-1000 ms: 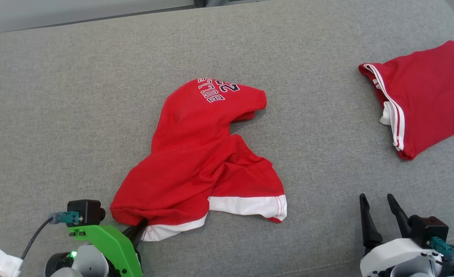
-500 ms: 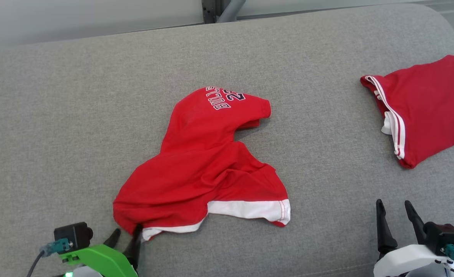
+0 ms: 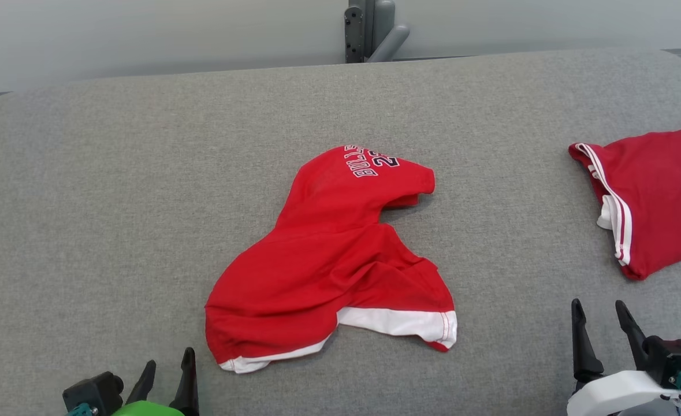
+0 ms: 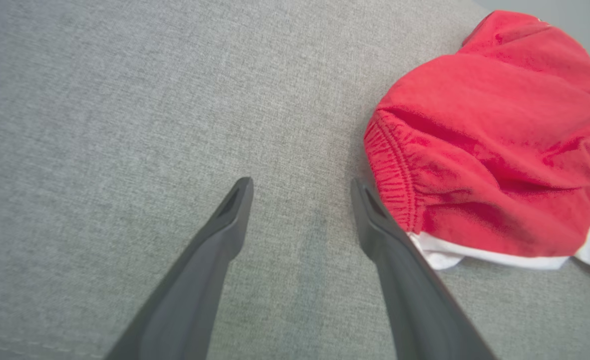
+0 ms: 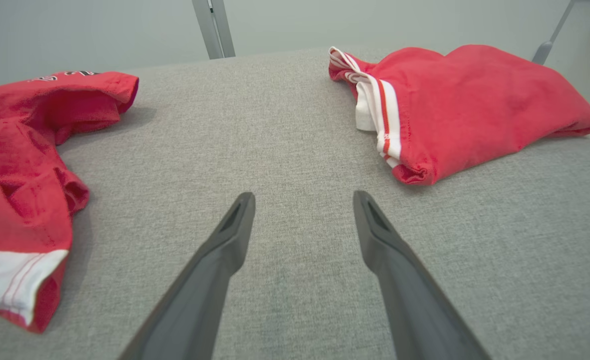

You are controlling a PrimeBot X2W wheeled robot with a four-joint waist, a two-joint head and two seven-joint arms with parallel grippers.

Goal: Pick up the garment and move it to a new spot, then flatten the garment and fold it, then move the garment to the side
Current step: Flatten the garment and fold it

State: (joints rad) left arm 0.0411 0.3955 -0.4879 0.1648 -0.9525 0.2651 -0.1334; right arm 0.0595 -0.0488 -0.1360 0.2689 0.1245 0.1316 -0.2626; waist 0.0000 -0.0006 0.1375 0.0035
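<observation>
The garment (image 3: 328,266), red with a white hem and dark lettering near its far end, lies crumpled in the middle of the grey padded surface (image 3: 115,190). My left gripper (image 3: 170,358) is open just to the near left of its lower-left corner, touching nothing. In the left wrist view the garment (image 4: 485,150) lies right of the open left gripper (image 4: 301,184), its gathered corner close to the right finger. At the near right my right gripper (image 3: 598,303) is open and empty. In the right wrist view the right gripper (image 5: 303,195) has the garment (image 5: 19,150) to its left.
A second red garment (image 3: 658,196) with white stripes lies folded at the right edge, ahead and right of the right gripper (image 5: 455,105). A grey post (image 3: 369,32) stands behind the surface's far edge. Bare grey fabric stretches across the left half.
My left gripper opened, let go of the garment's lower-left corner and drew back toward me. The corner now lies gathered on the surface. The head camera tilted up, shifting the whole picture.
</observation>
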